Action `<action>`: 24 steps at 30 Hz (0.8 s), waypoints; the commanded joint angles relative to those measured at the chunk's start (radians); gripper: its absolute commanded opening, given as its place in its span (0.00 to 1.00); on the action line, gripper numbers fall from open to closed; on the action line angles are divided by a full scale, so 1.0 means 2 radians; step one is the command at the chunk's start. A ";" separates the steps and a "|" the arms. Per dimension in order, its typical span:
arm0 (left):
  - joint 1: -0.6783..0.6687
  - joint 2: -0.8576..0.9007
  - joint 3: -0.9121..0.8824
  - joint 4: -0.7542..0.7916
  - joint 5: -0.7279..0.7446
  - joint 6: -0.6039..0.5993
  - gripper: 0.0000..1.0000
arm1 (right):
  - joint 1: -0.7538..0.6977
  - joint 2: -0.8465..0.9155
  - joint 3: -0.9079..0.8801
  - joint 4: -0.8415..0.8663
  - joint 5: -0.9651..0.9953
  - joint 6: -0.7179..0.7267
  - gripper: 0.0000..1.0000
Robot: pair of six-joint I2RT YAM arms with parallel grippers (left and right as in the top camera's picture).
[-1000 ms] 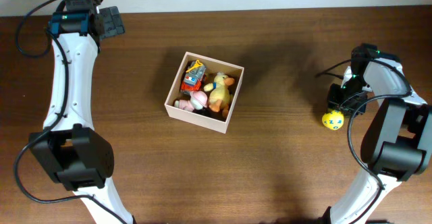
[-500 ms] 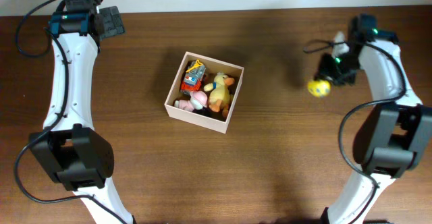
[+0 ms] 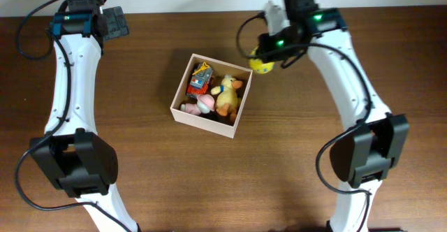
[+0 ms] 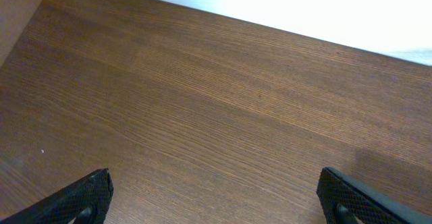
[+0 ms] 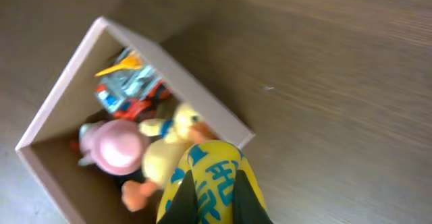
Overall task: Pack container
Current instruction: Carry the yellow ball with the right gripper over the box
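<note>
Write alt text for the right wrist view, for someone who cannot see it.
The right gripper holds a yellow ball with blue markings close to a corner of the open container on a brown wooden table. Inside lie a pink toy, a yellow plush duck and a red toy vehicle.

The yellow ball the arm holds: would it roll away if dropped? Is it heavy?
The yellow ball looks round, so it would probably roll on the table. It is small beside the container, so likely light.

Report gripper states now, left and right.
Left gripper: open, holding nothing.
Right gripper: shut on the yellow ball.
</note>
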 commanded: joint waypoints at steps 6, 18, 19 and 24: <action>0.000 -0.001 0.001 -0.001 -0.006 -0.006 0.99 | 0.052 0.001 0.010 0.016 -0.007 -0.043 0.04; 0.000 -0.001 0.001 -0.001 -0.006 -0.006 0.99 | 0.103 0.010 0.010 0.059 -0.007 -0.125 0.04; 0.000 -0.001 0.001 -0.001 -0.006 -0.006 0.99 | 0.105 0.016 0.010 0.063 -0.007 -0.125 0.04; 0.000 -0.001 0.001 -0.001 -0.006 -0.006 0.99 | 0.115 0.055 0.010 0.074 -0.007 -0.124 0.04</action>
